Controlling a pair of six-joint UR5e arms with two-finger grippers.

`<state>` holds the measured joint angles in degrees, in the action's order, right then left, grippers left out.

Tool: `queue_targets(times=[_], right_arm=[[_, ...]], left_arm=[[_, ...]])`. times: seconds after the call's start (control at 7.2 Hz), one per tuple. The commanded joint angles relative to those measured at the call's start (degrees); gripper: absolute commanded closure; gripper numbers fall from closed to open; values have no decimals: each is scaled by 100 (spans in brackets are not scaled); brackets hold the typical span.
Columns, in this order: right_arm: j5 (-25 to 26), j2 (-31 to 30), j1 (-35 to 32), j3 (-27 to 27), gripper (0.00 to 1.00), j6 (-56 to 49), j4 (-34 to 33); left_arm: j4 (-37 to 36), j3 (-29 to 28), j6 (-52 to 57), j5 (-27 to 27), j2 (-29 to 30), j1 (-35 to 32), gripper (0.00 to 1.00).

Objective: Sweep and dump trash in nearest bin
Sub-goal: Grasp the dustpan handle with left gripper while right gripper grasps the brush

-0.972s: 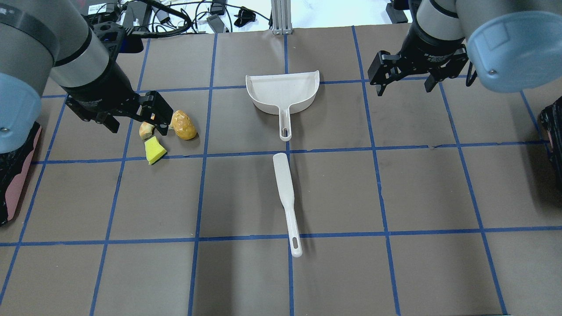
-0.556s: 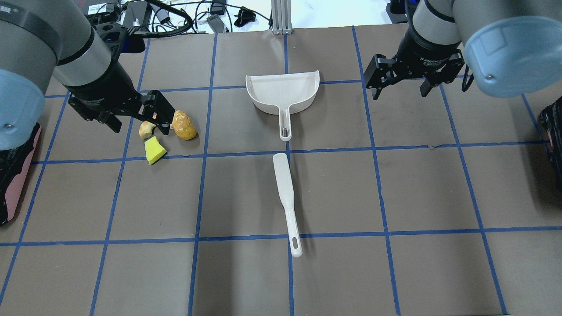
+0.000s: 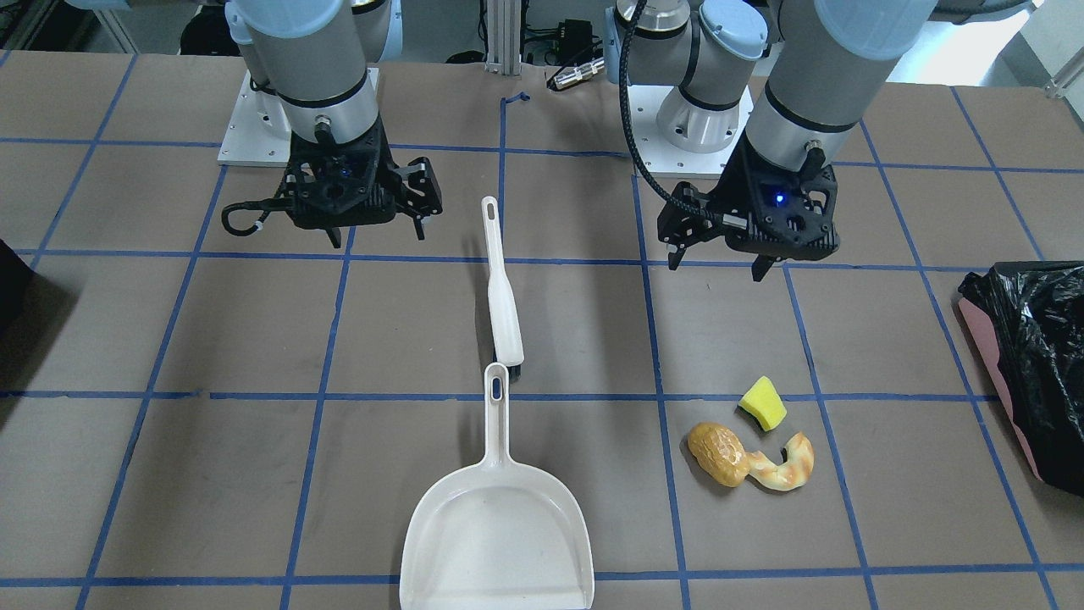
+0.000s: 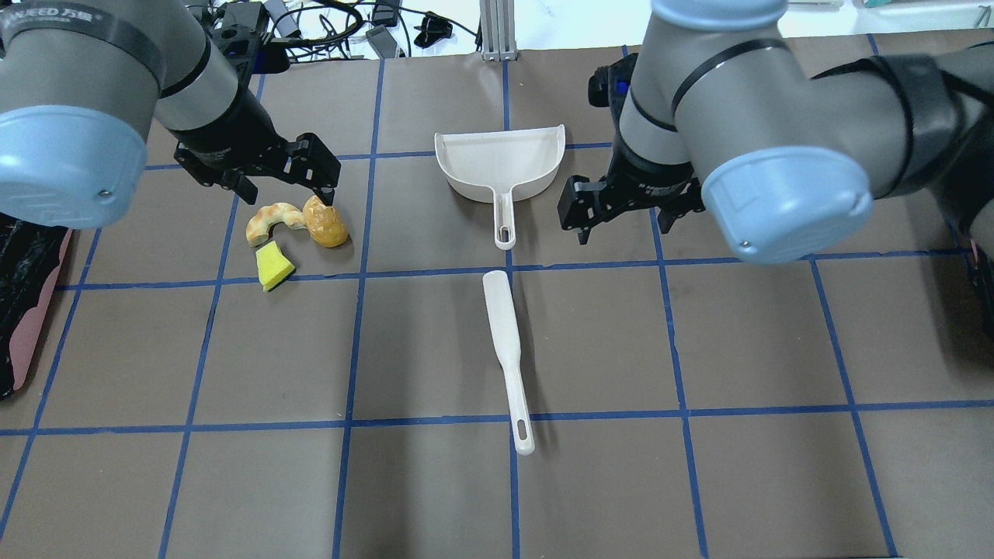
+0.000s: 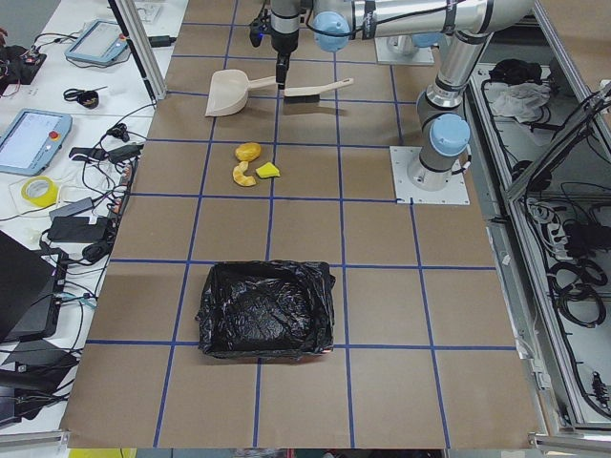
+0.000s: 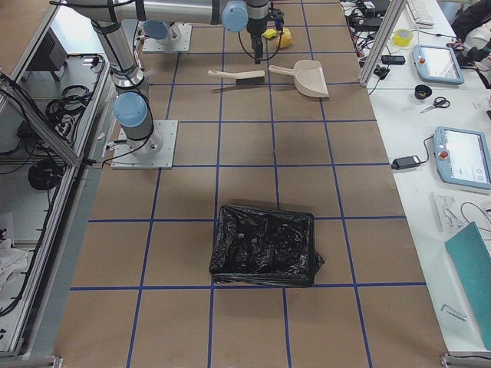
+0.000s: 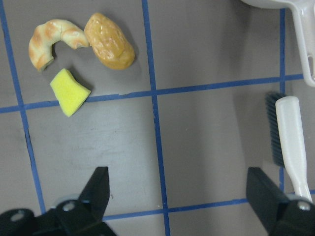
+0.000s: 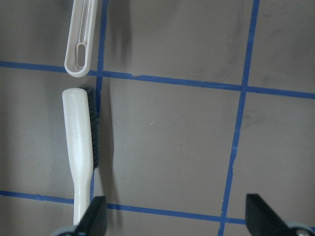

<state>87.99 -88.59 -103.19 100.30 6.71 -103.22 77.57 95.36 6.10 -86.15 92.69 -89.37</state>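
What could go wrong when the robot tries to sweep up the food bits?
The bread roll is round, so a push from the brush might send it rolling past the dustpan. The brush lies end to end with the dustpan's handle, nearly touching, so the right gripper grabbing one could bump the other.

The brown table [image 4: 699,481], gridded with blue tape, carries a white dustpan [image 4: 497,167] and a white brush [image 4: 505,341] lying end to end, not quite touching. To one side a bread roll [image 4: 326,223] touches a croissant [image 4: 268,219], with a yellow wedge [image 4: 273,266] just beside them. A black-bagged bin [image 5: 267,310] stands at that end of the table, and a second bin [image 6: 265,245] at the other end.
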Motion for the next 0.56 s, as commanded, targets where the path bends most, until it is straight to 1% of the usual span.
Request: queue_targets(times=[0.0, 0.14, 0.28, 0.42], right_arm=[[-10, 9, -463, 436, 0, 190, -355], [-10, 26, -718, 621, 0, 268, -548], [-10, 44, -955, 718, 0, 521, -611], [-2, 174, -1262, 763, 0, 889, -768]], left_arm=[[-181, -708, -170, 246, 659, -28, 0], [-216, -1043, -780, 239, 993, -359, 0], [-625, -1159, -1082, 195, 1336, -789, 0], [-1003, -1178, -1424, 212, 1618, -1010, 0]])
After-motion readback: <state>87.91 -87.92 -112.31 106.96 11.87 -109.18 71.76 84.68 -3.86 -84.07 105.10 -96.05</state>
